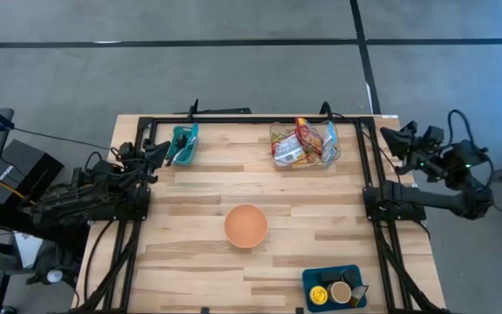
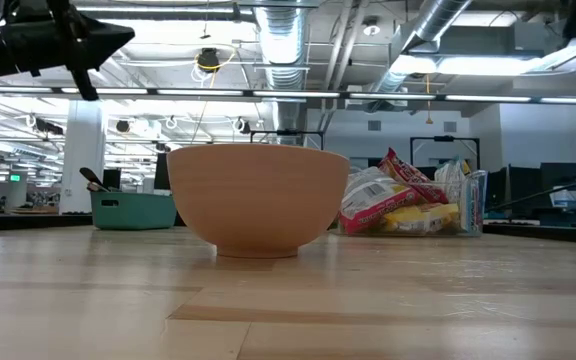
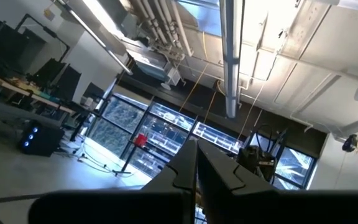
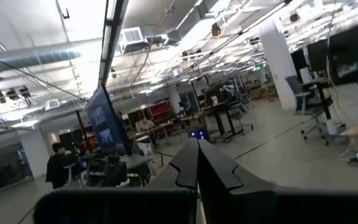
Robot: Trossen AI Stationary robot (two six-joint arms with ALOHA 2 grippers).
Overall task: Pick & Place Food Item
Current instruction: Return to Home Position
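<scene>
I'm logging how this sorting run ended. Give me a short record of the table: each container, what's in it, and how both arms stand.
bowl: mid-table, looks empty
light green bin: by the left arm, holds a black spoon
clear container: same table edge, toward the right arm, holds snack packs
dark blue bin: opposite edge, right-arm side, holds a yellow-capped bottle and other items
left gripper: at the table's left edge, fingers shut, holding nothing
right gripper: over the table's right edge, fingers shut, holding nothing
</scene>
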